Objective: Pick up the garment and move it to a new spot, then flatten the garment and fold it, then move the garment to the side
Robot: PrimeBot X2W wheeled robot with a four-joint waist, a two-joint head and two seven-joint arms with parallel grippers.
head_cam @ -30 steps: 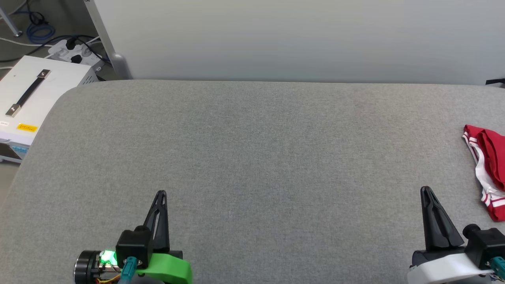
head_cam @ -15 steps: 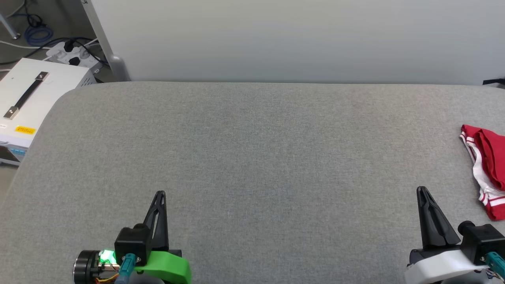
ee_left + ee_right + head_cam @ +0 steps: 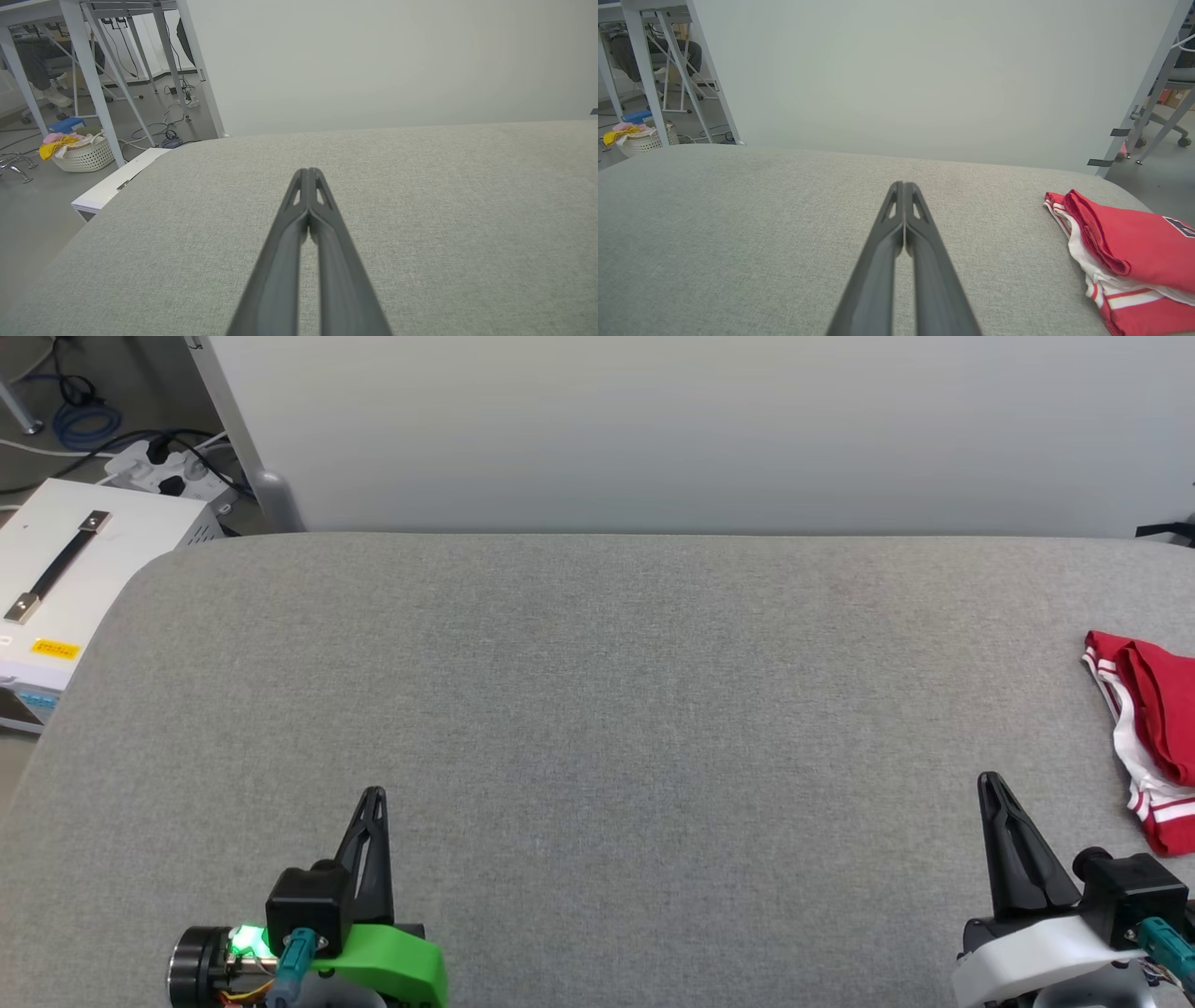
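One white case (image 3: 121,537) with one black handle (image 3: 54,567) stands off the table, to the left of the left gripper (image 3: 373,795) and ahead of it. In the left wrist view one white woven basket (image 3: 86,157) holding yellow and pink cloth sits on the floor, far to the left of that gripper's (image 3: 308,171) fingers. The left gripper is clenched with its two dark fingers pressed together, grasping nothing, over the grey cloth table (image 3: 597,691). The right gripper (image 3: 987,779) is likewise closed and empty, tips meeting in its wrist view (image 3: 903,185). The one garment (image 3: 1146,709), red with white and striped trim, lies folded on the table to the right of the right gripper and a little ahead of it, apart from its fingers (image 3: 1139,242).
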